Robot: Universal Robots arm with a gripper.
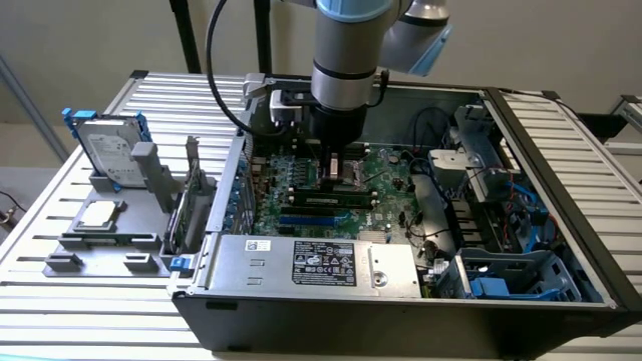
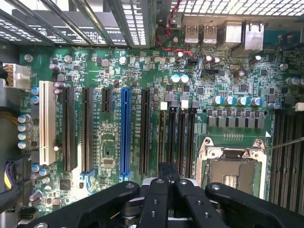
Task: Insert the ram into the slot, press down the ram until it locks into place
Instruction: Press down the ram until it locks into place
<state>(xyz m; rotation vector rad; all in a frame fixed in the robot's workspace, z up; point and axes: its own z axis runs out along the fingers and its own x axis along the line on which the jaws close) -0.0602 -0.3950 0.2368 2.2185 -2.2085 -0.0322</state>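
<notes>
on the slatted metal bench (image 1: 561,150) the open computer case (image 1: 331,316) held the ram (image 1: 334,201) lying in its slot (image 1: 331,195), and the empty gripper (image 1: 338,167), fingers shut, hung just above, risking an off-centre press that could leave one end unlatched.

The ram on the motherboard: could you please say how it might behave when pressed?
The ram looks like a thin circuit strip, so it is probably stiff, light and fragile at its chips. Long and narrow against the motherboard, it may tilt under an off-centre push.
</notes>
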